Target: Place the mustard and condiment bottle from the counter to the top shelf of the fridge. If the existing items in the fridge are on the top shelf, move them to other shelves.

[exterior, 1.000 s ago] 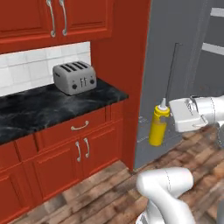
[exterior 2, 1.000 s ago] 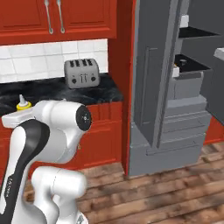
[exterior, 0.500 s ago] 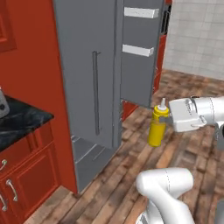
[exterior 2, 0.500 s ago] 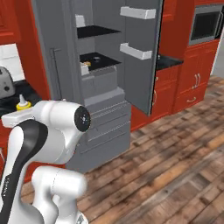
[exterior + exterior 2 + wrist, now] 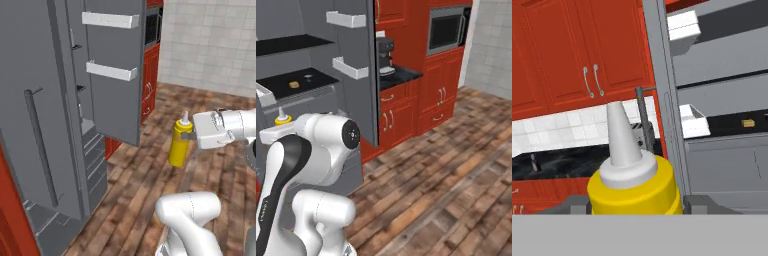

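The robot's pincer (image 5: 189, 135) grasps the mustard (image 5: 179, 145) by its upper body, holding the yellow squeeze bottle upright above the wood-plank floor (image 5: 150, 200), its long axis vertical and its pale pointed nozzle aimed straight up. In the left base view the bottle hangs to the left of the white hand, clear of the floor and well apart from the open fridge (image 5: 60, 125), whose grey door (image 5: 112, 70) swings out toward the room carrying two white bins (image 5: 111, 71). A long dark bar handle (image 5: 42, 150) runs down the fridge's other door. In the hand view the mustard (image 5: 632, 182) sits between the dark fingertips (image 5: 698, 204), its cone cap rising toward red wall cabinets, with the black marble surface (image 5: 552, 162) and white tile backsplash behind it. To the right of the bottle in that view, the fridge interior shows black shelves. In the right base view the nozzle tip (image 5: 282, 119) peeks above the arm's white shoulder, and a tiny orange-yellow block (image 5: 293, 84) and a tiny dark cup (image 5: 308, 77) rest near each other on a black shelf (image 5: 286, 82) below the top shelf (image 5: 286, 44).
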